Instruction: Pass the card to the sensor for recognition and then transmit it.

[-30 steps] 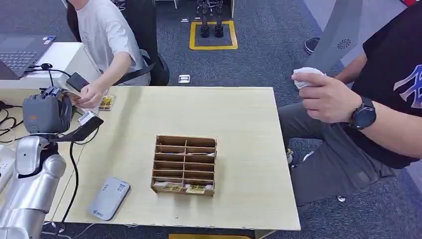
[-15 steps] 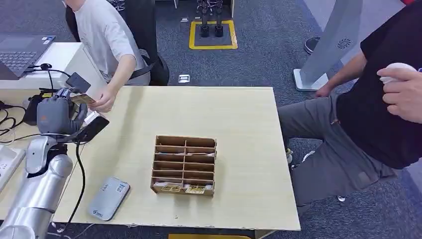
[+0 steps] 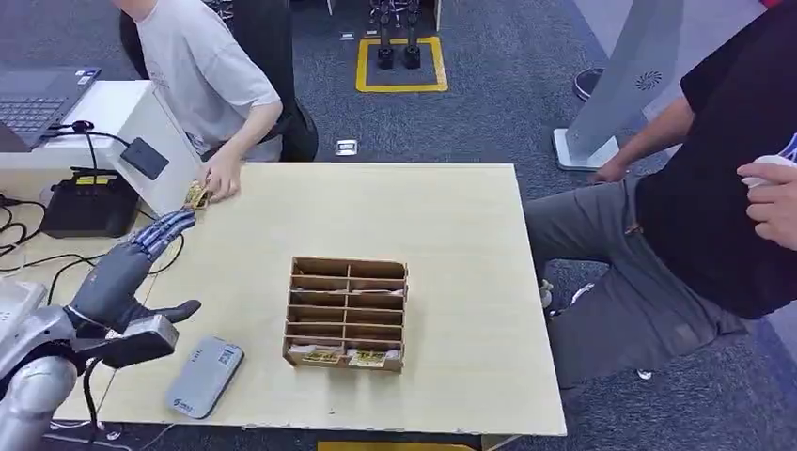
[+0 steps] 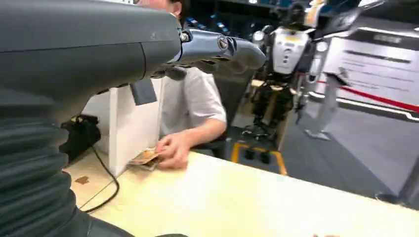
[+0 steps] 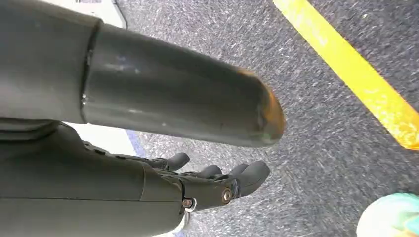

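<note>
The pale wooden table (image 3: 451, 244) stands on dark carpet (image 3: 489, 94). The wooden organizer (image 3: 347, 313) sits mid-table with open surface around it. Beyond it to the left, the empty left hand (image 3: 127, 272) hovers with fingers spread. The card (image 3: 196, 195) lies at the far-left edge, under a person's hand (image 3: 222, 177). The right hand (image 5: 197, 185) hangs empty over carpet, fingers loosely apart.

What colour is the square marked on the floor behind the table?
Yellow square, clearest in the head view.

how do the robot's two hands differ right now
The left hand reaches out over the table's left edge, fingers stretched toward the card. The right hand hangs over carpet, fingers loosely curled. Both hold nothing.
</note>
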You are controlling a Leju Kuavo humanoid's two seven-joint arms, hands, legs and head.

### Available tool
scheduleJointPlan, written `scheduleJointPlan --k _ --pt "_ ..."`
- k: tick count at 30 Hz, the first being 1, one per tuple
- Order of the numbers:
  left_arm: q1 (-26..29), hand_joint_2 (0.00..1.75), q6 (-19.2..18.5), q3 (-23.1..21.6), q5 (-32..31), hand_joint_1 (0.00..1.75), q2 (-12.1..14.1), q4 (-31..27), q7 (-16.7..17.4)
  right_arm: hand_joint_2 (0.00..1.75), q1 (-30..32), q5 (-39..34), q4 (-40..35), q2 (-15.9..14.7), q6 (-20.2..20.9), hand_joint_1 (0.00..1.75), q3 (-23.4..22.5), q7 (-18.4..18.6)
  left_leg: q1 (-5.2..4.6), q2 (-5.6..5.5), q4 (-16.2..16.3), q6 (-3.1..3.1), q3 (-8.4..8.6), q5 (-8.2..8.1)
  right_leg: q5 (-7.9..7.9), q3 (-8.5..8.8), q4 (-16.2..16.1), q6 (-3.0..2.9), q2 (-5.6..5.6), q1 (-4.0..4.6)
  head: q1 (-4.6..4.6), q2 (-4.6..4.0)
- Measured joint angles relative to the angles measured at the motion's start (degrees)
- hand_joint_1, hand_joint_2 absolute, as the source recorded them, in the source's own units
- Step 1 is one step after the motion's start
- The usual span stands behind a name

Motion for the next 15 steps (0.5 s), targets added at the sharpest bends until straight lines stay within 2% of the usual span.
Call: scheduleJointPlan --k 5,8,9,12,15 --pt "9.9 1.75 4.8 0.0 -6.6 0.0 0.7 -6.6 -0.8 0.0 0.1 -0.5 0.0 -0.2 -0.8 0.0 -1.2 -1.0 -0.01 0.06 0.0 0.0 0.05 -0.05 0.0 0.02 0.0 0.0 0.03 -0.01 -0.02 0.0" --pt "14.5 1.75 7.5 -1.8 -9.5 0.0 1.2 -8.7 -1.4 0.0 0.4 -0.5 0.1 -0.5 -0.8 0.0 -1.6 -0.9 -0.01 -0.05 0.0 0.03 0.04 -0.06 -0.04 0.03 0.0 0.05 -0.1 -0.01 0.0 -0.02" --pt "15.4 1.75 8.7 -3.0 -10.7 0.0 1.2 -9.1 -1.1 0.0 0.5 -0.5 0.1 -0.5 -0.9 0.0 -1.8 -0.8 -0.01 -0.09 0.0 0.04 0.04 -0.06 -0.05 0.05 0.0 0.05 -0.17 -0.01 0.0 -0.02" --pt "16.4 1.75 12.9 -8.9 -16.1 0.0 1.4 -9.3 2.6 0.0 0.6 -0.5 0.2 -0.7 -1.0 0.0 -2.5 -0.8 -0.02 -0.11 0.0 0.04 0.04 -0.06 -0.05 0.08 0.0 0.06 -0.18 -0.01 0.0 0.0" --pt "15.7 1.75 14.7 -15.1 -21.6 0.0 1.1 -8.8 5.4 0.0 0.8 -0.5 0.3 -0.7 -1.3 0.0 -2.8 -0.7 -0.04 -0.1 0.0 0.06 0.04 -0.07 -0.04 0.08 0.0 0.06 -0.17 -0.01 0.0 0.0"
